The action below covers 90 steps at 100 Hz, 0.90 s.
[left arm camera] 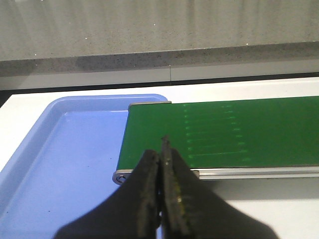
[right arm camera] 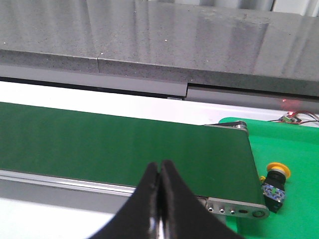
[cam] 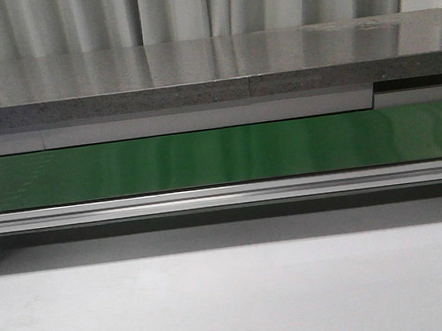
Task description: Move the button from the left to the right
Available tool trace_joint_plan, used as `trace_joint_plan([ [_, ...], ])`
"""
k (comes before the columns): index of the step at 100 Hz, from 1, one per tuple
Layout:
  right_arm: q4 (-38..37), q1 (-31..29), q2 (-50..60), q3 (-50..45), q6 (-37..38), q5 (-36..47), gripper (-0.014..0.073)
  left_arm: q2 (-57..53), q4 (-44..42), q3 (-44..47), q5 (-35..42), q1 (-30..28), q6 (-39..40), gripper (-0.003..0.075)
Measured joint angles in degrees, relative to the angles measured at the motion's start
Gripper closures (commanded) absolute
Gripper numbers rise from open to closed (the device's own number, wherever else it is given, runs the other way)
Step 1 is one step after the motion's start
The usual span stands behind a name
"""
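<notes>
The front view shows a green conveyor belt (cam: 220, 156) running across the frame, with an aluminium rail along its near edge, a grey speckled stone ledge (cam: 196, 77) behind it and bare white table (cam: 234, 290) in front; neither arm nor the button appears here. In the left wrist view, the left gripper (left arm camera: 162, 149) hangs above the near rail at the belt's end, its 2 dark fingers pressed together with nothing between them. Just beside that belt end lies a light blue tray (left arm camera: 65, 164), which holds nothing that can be seen. In the right wrist view, the right gripper (right arm camera: 160, 172) is likewise clenched on nothing, hovering over the near edge of the belt. Past the belt's other end is a bright green tray (right arm camera: 289, 164), and on it, just beside the conveyor's end plate, lies the button (right arm camera: 274, 184), its yellow-orange cap tilted upward and its black body below. Judging by this, the button already sits at the right-hand end, so the transfer looks finished or nearly so; any further move would need a gripper to part its fingers first.
</notes>
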<state>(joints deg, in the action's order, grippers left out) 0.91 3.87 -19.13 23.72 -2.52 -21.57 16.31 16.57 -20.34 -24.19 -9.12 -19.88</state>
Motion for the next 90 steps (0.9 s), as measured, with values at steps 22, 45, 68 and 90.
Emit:
trace_joint_plan([
  [22,0.00,0.00,0.00,0.00,0.00,0.00,0.0662,0.00,0.00,0.00,0.00,0.00,-0.09,0.0739],
  [45,0.00,0.00,0.00,-0.09,0.00,0.00,0.0661,0.00,0.00,0.00,0.00,0.00,-0.09,0.0739],
  [68,1.88,0.00,1.14,-2.25,0.00,2.20,0.0661,0.00,0.00,0.00,0.00,0.00,-0.09,0.0739],
  [90,2.10,0.08,6.91,-10.89,0.00,10.90,0.0661,0.00,0.00,0.00,0.00,0.00,-0.09,0.0739],
])
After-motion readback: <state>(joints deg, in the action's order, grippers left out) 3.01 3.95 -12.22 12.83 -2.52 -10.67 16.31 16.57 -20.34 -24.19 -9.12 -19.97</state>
